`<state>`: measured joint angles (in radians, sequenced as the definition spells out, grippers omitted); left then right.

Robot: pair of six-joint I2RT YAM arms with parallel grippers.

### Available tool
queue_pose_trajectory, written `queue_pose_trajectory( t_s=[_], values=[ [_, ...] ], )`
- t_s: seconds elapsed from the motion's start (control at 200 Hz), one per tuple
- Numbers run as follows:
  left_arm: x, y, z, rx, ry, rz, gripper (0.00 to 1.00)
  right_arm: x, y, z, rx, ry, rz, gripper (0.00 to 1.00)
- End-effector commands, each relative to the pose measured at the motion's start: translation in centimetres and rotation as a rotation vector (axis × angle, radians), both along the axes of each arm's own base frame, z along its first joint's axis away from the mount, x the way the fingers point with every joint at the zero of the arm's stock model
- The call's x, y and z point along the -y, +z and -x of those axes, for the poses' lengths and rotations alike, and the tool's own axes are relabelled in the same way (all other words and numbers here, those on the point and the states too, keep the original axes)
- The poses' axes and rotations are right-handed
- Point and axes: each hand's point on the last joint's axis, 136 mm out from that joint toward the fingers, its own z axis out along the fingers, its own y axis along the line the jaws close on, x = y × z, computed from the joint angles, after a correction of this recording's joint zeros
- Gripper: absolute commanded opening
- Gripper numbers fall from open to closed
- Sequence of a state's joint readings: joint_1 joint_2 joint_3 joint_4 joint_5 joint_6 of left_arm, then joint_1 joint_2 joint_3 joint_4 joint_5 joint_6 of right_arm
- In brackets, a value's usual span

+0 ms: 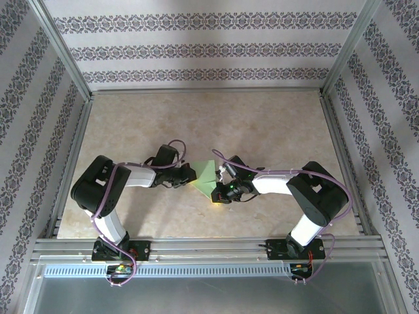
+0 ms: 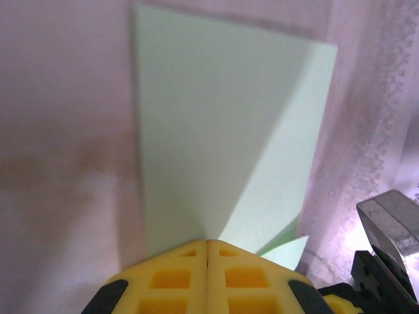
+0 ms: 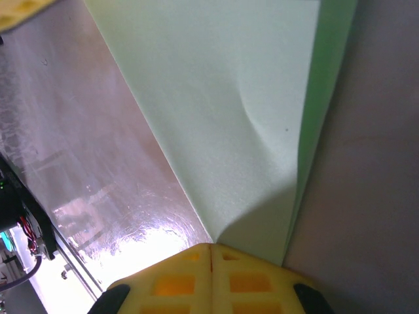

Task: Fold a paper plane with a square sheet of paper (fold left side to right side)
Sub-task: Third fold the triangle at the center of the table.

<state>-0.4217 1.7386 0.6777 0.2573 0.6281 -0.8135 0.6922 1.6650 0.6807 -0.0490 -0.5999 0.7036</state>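
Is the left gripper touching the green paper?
Touching. In the left wrist view the left gripper is shut on the left side of the folded green paper, no gap.

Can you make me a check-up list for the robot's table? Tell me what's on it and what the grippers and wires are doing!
Surface: beige mottled table.
Job's things: light green paper, partly folded, mid-table between the two grippers.
Clutter: nothing seen.
Grippers: left gripper and right gripper are both shut on the paper, from opposite sides.
Cables: purple cables run along both arms and loop near the wrists.
Surroundings: patterned walls, metal frame, rail at the near edge.
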Motion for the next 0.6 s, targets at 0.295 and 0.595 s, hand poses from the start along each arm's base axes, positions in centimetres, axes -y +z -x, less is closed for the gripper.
queue_pose_trajectory(
  t_s=[0.295,0.595],
  values=[
    [-2.2,4.9,0.8,0.16,-0.026,-0.074,0.06,5.0,-4.1,1.7,-0.06,-0.059,0.263,0.0],
    [3.3,2.8,5.3,0.062,-0.17,-0.03,0.06,4.9,-4.0,1.1,-0.054,-0.071,0.253,0.0]
  ],
)
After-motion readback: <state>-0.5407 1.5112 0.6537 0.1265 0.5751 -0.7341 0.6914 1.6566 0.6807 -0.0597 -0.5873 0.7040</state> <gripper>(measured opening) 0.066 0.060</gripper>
